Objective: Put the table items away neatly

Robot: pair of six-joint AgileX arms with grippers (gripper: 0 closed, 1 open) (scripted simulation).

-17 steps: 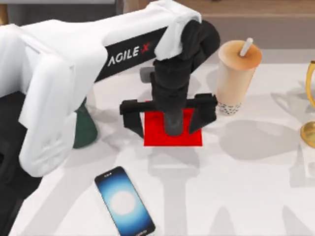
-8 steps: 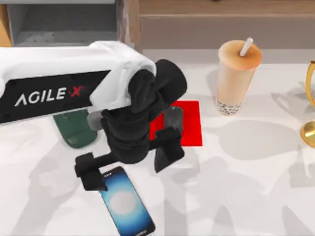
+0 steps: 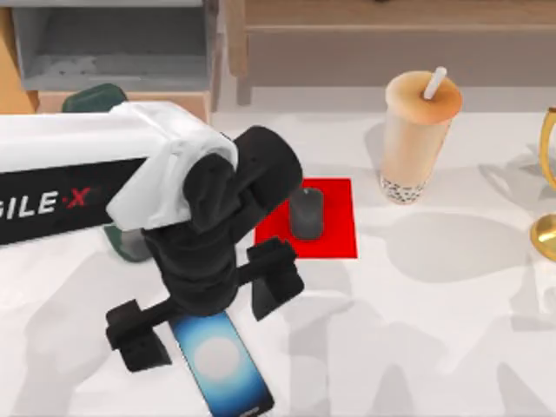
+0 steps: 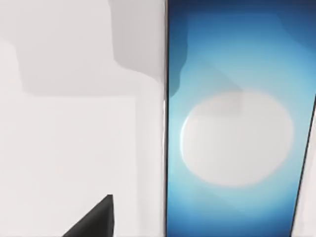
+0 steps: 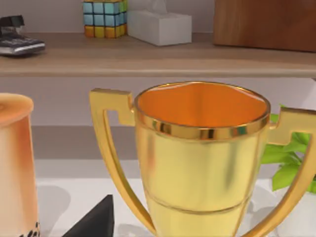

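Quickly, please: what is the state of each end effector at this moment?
Left end effector: open, holding nothing, above the smartphone.
Right end effector: state cannot be told; its wrist camera faces a gold trophy.

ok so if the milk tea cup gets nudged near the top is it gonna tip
Probably, yes. The milk tea cup stands tall on a base narrower than its top, so a high push would likely topple it rather than slide it. It looks full, with dark pearls at the bottom, so it is likely heavy for its size. The straw leans at an angle and gives no firm hold.
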